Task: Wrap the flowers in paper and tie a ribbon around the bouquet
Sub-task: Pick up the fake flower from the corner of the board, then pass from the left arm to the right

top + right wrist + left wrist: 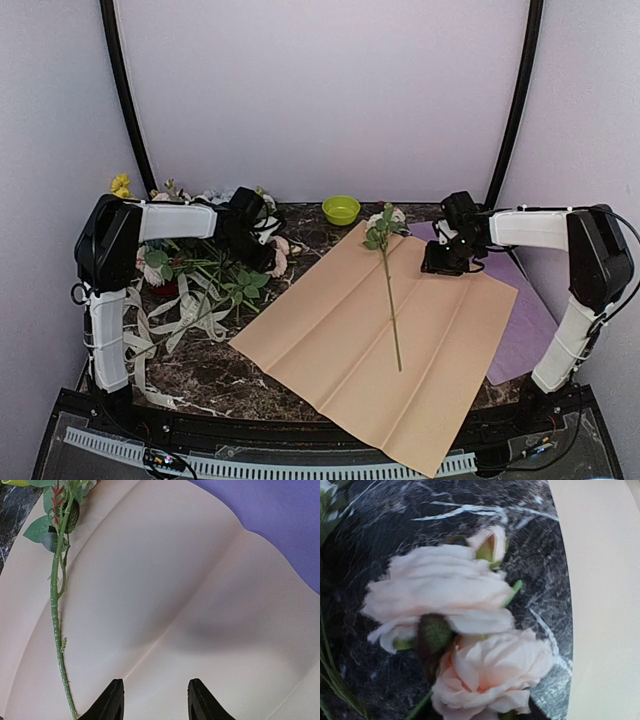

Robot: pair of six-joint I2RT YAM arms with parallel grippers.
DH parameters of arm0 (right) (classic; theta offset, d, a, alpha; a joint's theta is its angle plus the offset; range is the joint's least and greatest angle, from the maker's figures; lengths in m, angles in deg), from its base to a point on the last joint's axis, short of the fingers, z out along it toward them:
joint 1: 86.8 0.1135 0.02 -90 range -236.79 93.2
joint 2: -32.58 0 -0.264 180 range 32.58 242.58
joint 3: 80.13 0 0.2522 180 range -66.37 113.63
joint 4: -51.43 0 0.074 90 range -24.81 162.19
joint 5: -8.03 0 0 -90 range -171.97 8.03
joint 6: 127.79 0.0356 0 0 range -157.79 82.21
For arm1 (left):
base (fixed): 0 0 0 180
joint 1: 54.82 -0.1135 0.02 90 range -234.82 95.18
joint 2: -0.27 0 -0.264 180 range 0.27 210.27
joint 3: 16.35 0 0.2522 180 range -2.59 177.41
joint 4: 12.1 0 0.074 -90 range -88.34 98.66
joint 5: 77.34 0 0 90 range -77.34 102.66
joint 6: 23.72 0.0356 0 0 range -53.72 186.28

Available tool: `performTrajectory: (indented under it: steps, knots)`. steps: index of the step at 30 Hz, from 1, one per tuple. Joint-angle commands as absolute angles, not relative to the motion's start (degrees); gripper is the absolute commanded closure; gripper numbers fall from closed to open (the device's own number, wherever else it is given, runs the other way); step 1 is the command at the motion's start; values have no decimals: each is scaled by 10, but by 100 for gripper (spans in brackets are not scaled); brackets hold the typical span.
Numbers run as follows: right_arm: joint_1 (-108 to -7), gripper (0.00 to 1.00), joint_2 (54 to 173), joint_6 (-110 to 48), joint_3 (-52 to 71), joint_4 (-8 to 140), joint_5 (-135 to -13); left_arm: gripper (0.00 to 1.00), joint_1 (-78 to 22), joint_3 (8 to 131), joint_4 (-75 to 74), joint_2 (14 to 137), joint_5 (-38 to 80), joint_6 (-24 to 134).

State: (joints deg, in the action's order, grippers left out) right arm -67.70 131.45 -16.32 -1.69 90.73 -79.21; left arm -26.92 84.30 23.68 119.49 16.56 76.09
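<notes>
Hovering over the creased peach-tan paper sheet, right jaws stand apart, empty; left jaws apparently hidden, so cannot tell.

A peach-tan sheet of paper lies flat and creased in the middle of the table. It is turned like a diamond, and its 6 o'clock corner hangs past the near edge. One long green-stemmed spray rests on it, with its leafy head and pale bloom at 12 o'clock and its bare stem end at 6. The other flowers lie heaped at 9 o'clock, off the sheet, with two pale pink blooms just beside its edge. The cream ribbon sprawls in loose loops at 8 o'clock, tangled among the heap's stems.
</notes>
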Motion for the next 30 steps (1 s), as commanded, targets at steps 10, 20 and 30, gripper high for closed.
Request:
performTrajectory:
  steps: [10, 20, 30]
  knots:
    - [-671, 55, 1291, -172, -7, 921, -792, 100, -271, 844, 206, 1046, 186, 746]
    - [-639, 55, 1202, -200, -13, 813, -660, 100, -270, 650, -155, 801, 354, 639]
    - [-458, 43, 1244, -105, 34, 395, -518, 100, -200, 541, -511, 801, 256, 499]
